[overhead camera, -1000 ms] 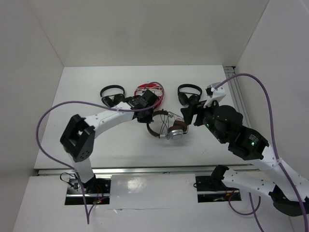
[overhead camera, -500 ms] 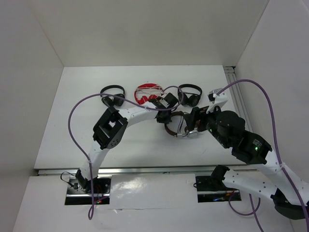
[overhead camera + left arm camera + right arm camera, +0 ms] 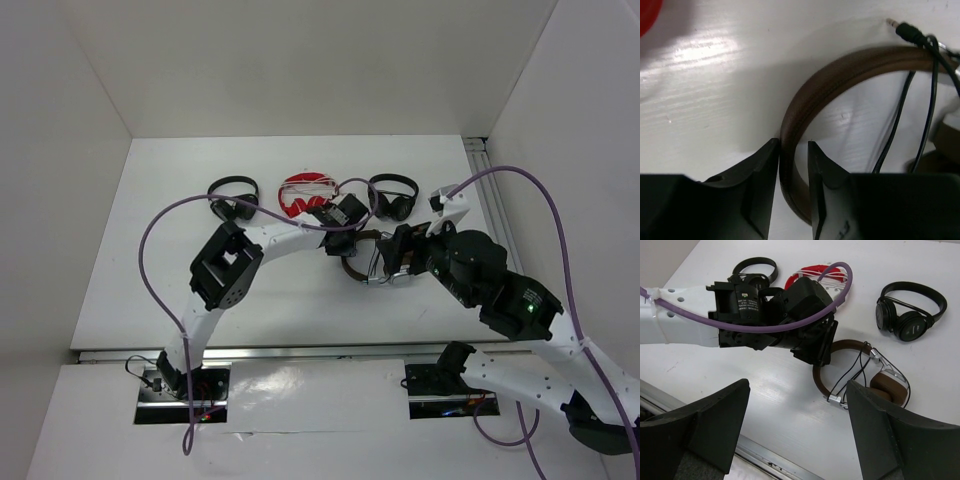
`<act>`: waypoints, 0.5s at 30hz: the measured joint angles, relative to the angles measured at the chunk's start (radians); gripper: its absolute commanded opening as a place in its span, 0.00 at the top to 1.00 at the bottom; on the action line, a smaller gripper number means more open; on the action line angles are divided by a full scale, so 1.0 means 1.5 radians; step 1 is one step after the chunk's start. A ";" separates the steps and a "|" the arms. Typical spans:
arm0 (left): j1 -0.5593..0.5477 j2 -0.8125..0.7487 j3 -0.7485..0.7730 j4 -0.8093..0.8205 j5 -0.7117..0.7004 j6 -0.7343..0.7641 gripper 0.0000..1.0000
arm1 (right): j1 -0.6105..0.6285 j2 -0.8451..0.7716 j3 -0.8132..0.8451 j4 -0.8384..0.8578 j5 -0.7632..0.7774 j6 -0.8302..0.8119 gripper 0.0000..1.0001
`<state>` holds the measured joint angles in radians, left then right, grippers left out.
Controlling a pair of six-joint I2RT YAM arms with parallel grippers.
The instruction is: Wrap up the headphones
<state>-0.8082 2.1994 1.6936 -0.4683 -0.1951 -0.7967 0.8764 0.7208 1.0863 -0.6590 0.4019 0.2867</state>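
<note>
Headphones (image 3: 365, 265) lie mid-surface (image 3: 170, 165), between my two claws. Top view: left claw (image 3: 338, 240) sits at their left side and right claw (image 3: 396, 252) at their right. I cannot read either grip from up there.

Left wrist view settles one. My fingers (image 3: 765, 165) are opening, with the brown headband (image 3: 840, 75) between them, not clamped. The thin black cable (image 3: 930, 100) and its plug (image 3: 907, 32) cross the band's far end.

Right wrist view: my right claw stands wide apart, holding nothing, with the silver-and-brown ear cup (image 3: 887, 382) off to its right. Red pair (image 3: 815, 270) and a black pair (image 3: 910, 307) lie beyond.
</note>
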 measured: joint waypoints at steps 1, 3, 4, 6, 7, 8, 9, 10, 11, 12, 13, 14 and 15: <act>-0.001 -0.006 -0.008 0.005 0.003 -0.003 0.57 | 0.000 0.000 0.000 0.000 -0.001 0.003 0.14; -0.004 -0.017 -0.019 0.005 0.007 -0.009 0.53 | 0.000 0.000 0.000 -0.001 -0.004 0.007 0.14; -0.006 -0.024 -0.025 0.006 0.008 -0.011 0.52 | 0.000 0.001 0.000 -0.001 -0.005 0.009 0.13; -0.010 -0.045 -0.042 0.010 0.011 -0.013 0.41 | 0.000 0.004 0.000 -0.004 -0.007 0.014 0.03; -0.012 -0.057 -0.051 0.009 0.012 -0.012 0.41 | 0.000 0.006 0.000 -0.006 -0.008 0.017 0.03; -0.016 -0.072 -0.064 0.015 0.013 -0.013 0.41 | 0.000 0.007 0.000 -0.007 -0.009 0.019 0.01; -0.018 -0.090 -0.076 0.017 0.015 -0.014 0.41 | 0.000 0.008 0.000 -0.008 -0.010 0.022 0.01; -0.020 -0.107 -0.088 0.020 0.017 -0.014 0.41 | 0.000 0.008 0.000 -0.009 -0.011 0.024 0.01; -0.022 -0.131 -0.107 0.025 0.018 -0.014 0.41 | 0.000 0.008 0.000 -0.010 -0.011 0.026 0.01; -0.025 -0.155 -0.122 0.026 0.020 -0.014 0.41 | 0.000 0.008 0.000 -0.010 -0.011 0.027 0.01; -0.028 -0.181 -0.140 0.032 0.021 -0.014 0.39 | 0.000 0.008 0.000 -0.010 -0.012 0.029 0.01; -0.031 -0.211 -0.159 0.036 0.022 -0.014 0.39 | 0.000 0.008 0.000 -0.011 -0.012 0.031 0.01; -0.035 -0.245 -0.183 0.043 0.023 -0.015 0.39 | 0.000 0.007 0.000 -0.012 -0.012 0.034 0.01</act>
<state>-0.8604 1.8313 1.4185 -0.4030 -0.1612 -0.8192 0.8764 0.7319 1.0866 -0.6765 0.3836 0.3378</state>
